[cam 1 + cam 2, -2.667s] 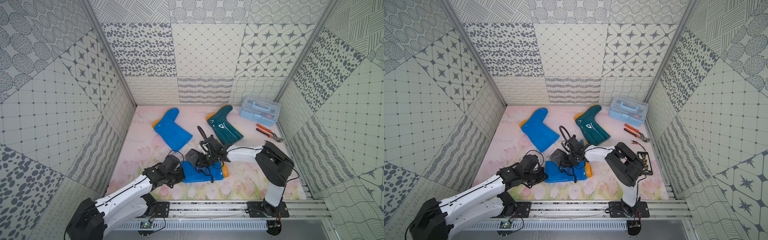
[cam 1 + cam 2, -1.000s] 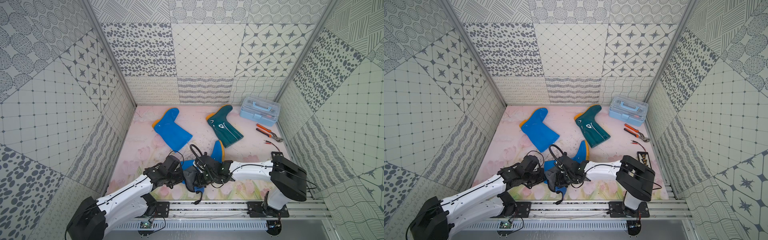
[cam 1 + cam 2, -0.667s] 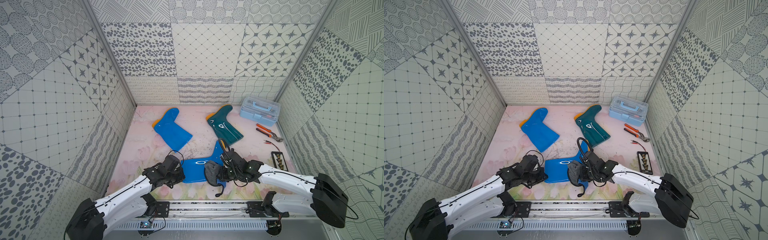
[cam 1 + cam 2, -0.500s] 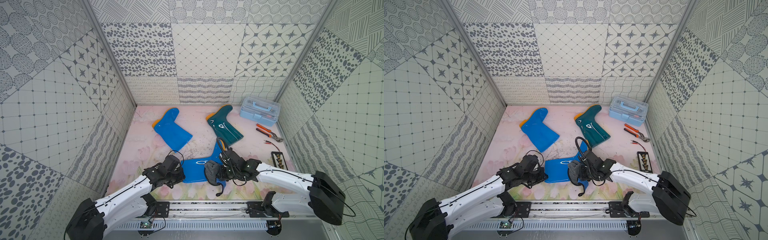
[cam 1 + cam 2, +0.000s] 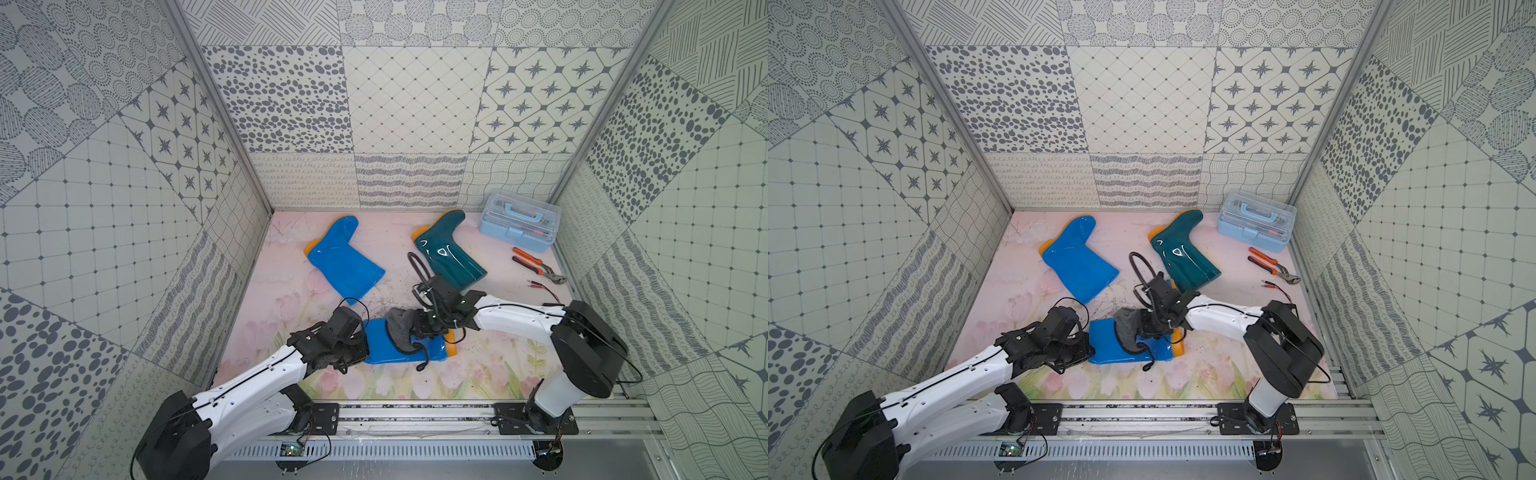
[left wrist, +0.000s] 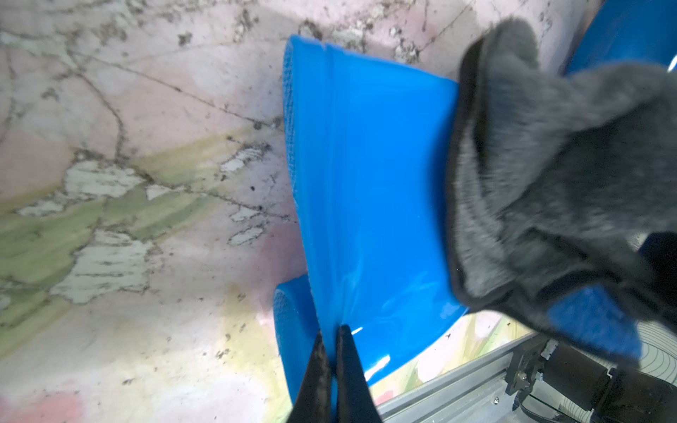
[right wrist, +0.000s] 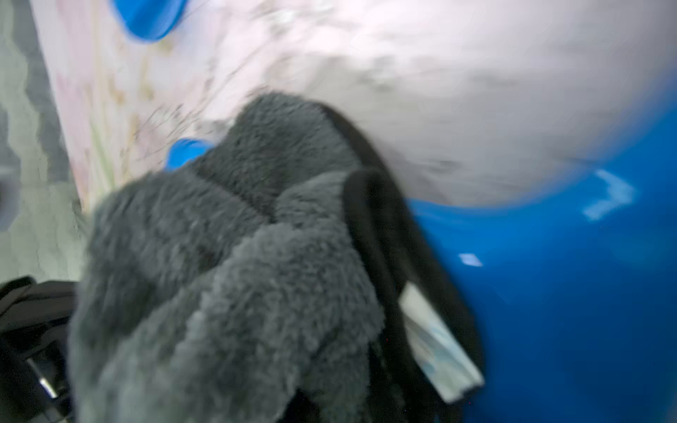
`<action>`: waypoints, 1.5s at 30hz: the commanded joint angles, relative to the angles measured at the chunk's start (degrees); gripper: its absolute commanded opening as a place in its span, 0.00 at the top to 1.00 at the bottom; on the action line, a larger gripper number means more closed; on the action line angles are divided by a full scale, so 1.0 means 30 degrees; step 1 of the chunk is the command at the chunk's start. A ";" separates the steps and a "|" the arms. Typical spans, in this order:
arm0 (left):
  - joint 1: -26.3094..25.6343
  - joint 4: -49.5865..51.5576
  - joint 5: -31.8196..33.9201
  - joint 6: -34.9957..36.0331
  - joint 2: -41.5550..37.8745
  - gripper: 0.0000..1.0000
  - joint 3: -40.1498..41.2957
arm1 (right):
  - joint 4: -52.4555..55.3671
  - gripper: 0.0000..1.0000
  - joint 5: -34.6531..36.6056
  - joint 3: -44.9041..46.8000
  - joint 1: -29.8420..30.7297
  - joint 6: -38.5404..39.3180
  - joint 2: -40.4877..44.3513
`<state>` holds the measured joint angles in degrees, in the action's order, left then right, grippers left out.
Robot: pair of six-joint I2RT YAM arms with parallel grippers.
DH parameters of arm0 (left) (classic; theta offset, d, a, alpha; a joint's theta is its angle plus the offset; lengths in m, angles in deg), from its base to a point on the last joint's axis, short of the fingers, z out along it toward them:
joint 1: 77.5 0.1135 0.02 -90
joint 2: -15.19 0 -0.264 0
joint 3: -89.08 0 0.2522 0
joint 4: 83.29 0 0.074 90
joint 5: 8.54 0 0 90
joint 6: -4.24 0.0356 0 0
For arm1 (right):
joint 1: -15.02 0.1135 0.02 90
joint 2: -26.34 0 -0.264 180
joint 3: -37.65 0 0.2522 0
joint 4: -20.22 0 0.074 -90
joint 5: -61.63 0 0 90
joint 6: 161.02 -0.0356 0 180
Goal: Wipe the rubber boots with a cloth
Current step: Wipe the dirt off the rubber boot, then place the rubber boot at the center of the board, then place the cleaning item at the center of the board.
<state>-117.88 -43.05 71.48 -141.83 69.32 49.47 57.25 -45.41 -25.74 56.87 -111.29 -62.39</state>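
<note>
A bright blue rubber boot [image 5: 384, 349] [image 5: 1108, 347] lies on its side at the front middle of the mat, orange sole to the right. My left gripper [image 5: 360, 348] [image 6: 331, 338] is shut on the rim of its shaft [image 6: 366, 183]. The dark grey cloth [image 5: 402, 332] [image 5: 1128, 328] [image 6: 549, 175] [image 7: 238, 274] is bunched and pressed on the boot's shaft [image 7: 568, 293]. My right gripper [image 5: 419, 328] is shut on the cloth, which hides its fingertips. A second blue boot [image 5: 345, 264] and a dark teal boot [image 5: 446, 253] lie further back.
A pale blue toolbox [image 5: 519, 226] stands at the back right corner. Orange-handled pliers [image 5: 536, 266] and red-tipped leads [image 5: 540, 286] lie near the right wall. A metal rail [image 5: 415, 415] runs along the front edge. Patterned walls close in three sides.
My right arm has drawn the cloth from the boot's foot end back onto the shaft. The boot has not rolled; its orange sole still faces right. My left gripper has kept its hold.
</note>
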 commanded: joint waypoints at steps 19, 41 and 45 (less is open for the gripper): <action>0.0042 0.0201 -0.0921 0.5027 0.0379 1.00 -0.9399 | 0.7840 1.00 0.3858 -0.1467 -0.7327 0.3195 0.8311; -0.1422 0.7267 -0.1311 1.0854 0.9564 1.00 -2.0106 | 0.4799 1.00 0.2686 0.0844 -0.7148 0.1867 0.8229; -0.1422 0.8175 -0.0352 1.1013 0.9980 0.94 -2.0363 | 0.3420 1.00 0.2257 0.0166 -0.5242 0.1347 0.6108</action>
<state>-121.77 -25.50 65.88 -114.16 98.74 -11.31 75.22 -34.57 -23.75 38.03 -104.63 -41.69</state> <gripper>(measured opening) 0.054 0.135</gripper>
